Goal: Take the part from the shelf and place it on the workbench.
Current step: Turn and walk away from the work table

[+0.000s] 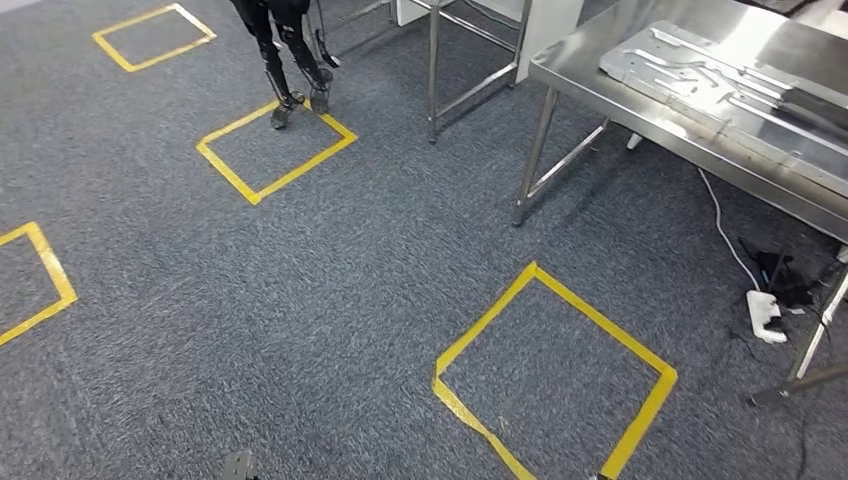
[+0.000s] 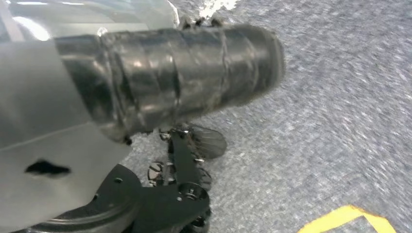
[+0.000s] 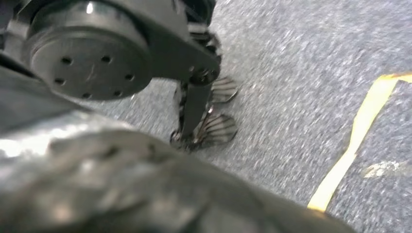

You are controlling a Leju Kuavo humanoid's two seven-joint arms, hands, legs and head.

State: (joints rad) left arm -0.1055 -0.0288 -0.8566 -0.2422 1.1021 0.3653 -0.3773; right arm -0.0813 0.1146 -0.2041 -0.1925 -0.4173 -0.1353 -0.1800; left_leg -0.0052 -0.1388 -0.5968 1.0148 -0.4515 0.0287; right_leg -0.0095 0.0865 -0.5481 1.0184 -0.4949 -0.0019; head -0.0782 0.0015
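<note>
The grey piece with a dark slot is part of my left hand [image 2: 170, 73], which is open and empty. That hand's thick, black-taped thumb is above the grey carpet. My right hand [image 3: 145, 189] is a blurred grey mass close to the lens with a silver gleam beside it, and its hold cannot be made out. The steel workbench [image 1: 640, 110] stands at the upper right of the head view, some way ahead of me. Pressed metal sheets [image 1: 720, 70] lie on its top.
Yellow tape squares mark the grey carpet, one just ahead [image 1: 555, 375] and another farther off [image 1: 275, 150]. Another robot's dark legs [image 1: 290, 60] stand at that far square. A steel frame [image 1: 470, 60] stands left of the bench. A white power strip [image 1: 765, 315] and cables lie under the bench.
</note>
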